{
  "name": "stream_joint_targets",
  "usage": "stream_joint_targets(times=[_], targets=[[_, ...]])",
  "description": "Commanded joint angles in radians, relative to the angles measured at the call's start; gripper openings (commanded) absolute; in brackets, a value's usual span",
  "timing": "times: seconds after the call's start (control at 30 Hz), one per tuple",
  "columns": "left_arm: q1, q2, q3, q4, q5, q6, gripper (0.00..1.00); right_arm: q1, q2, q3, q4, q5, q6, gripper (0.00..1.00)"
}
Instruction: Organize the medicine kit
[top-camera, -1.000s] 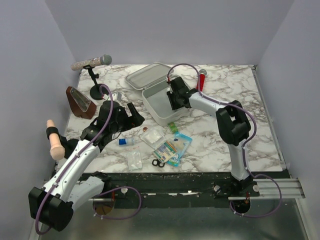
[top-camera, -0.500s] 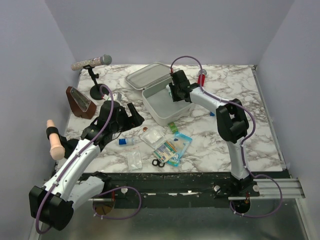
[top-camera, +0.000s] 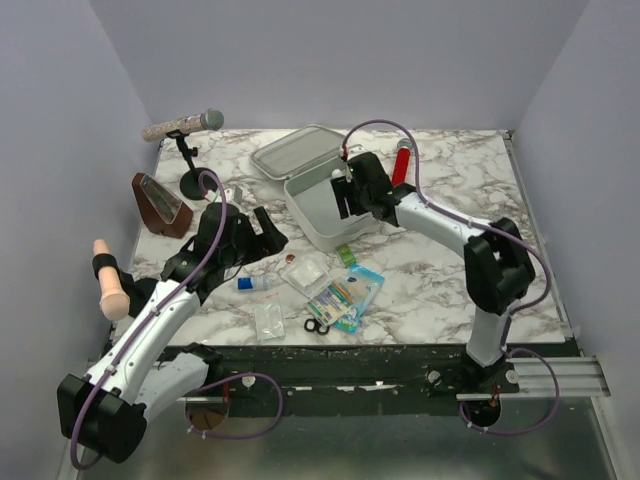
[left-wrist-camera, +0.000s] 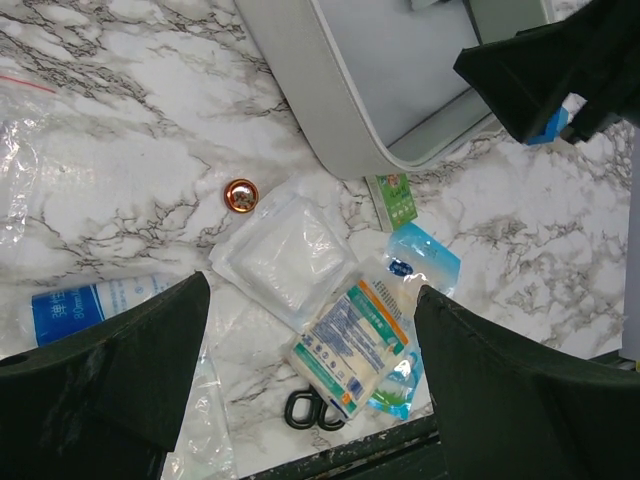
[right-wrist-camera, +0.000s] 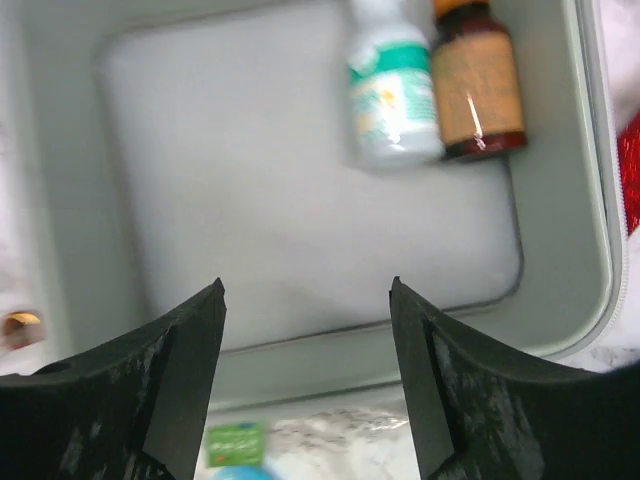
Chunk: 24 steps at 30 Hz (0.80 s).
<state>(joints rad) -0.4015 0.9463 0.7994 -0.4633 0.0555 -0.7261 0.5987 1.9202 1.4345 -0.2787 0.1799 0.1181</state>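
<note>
The medicine kit (top-camera: 322, 236) stands open at mid-table, its lid (top-camera: 295, 152) laid back behind it. Inside, a white bottle with a green label (right-wrist-camera: 392, 95) and a brown bottle (right-wrist-camera: 478, 85) lie side by side against one end wall. My right gripper (top-camera: 345, 200) hangs open and empty over the kit's near rim (right-wrist-camera: 400, 360). My left gripper (top-camera: 272, 236) is open and empty above the loose supplies: a gauze pack (left-wrist-camera: 285, 255), a printed packet (left-wrist-camera: 350, 340), a blue pouch (left-wrist-camera: 425, 258), black scissors (left-wrist-camera: 315, 410), a blue-labelled tube (left-wrist-camera: 90, 305), a small green box (left-wrist-camera: 393, 198) and a copper cap (left-wrist-camera: 240, 194).
A red cylinder (top-camera: 402, 162) stands behind the kit on the right. A microphone on a stand (top-camera: 185, 125) and a brown wedge (top-camera: 160, 205) are at the back left. An empty clear bag (top-camera: 268, 318) lies near the front edge.
The right arm's elbow has swung out to the right while its gripper stays over the kit. The left arm has not moved.
</note>
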Motion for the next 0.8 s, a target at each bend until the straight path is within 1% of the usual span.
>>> stream_joint_targets(times=[0.0, 0.07, 0.1, 0.2, 0.3, 0.37, 0.6, 0.77], targets=[[-0.002, -0.034, -0.017, -0.023, -0.048, -0.007, 0.93, 0.098, -0.17, -0.055, 0.127, -0.007, -0.02, 0.76], [-0.002, -0.029, -0.023, -0.053, -0.112, -0.016, 0.94, 0.128, -0.22, -0.091, 0.124, -0.016, -0.002, 0.76], [-0.002, -0.024, -0.031, -0.075, -0.167, -0.031, 0.93, 0.139, -0.258, -0.115, 0.125, -0.014, 0.011, 0.76], [-0.003, 0.04, -0.037, -0.164, -0.307, -0.088, 0.93, 0.176, -0.344, -0.199, 0.133, -0.022, 0.041, 0.76], [-0.003, 0.106, -0.049, -0.219, -0.385, -0.125, 0.95, 0.21, -0.415, -0.268, 0.125, -0.034, 0.064, 0.76], [-0.003, 0.137, -0.066, -0.23, -0.402, -0.148, 0.99, 0.225, -0.46, -0.321, 0.121, -0.048, 0.074, 0.76], [-0.005, 0.199, -0.129, -0.201, -0.413, -0.199, 0.99, 0.24, -0.576, -0.488, 0.144, -0.066, 0.109, 0.76], [-0.016, 0.276, -0.147, -0.156, -0.417, -0.2, 0.99, 0.239, -0.624, -0.551, 0.159, -0.085, 0.112, 0.76]])
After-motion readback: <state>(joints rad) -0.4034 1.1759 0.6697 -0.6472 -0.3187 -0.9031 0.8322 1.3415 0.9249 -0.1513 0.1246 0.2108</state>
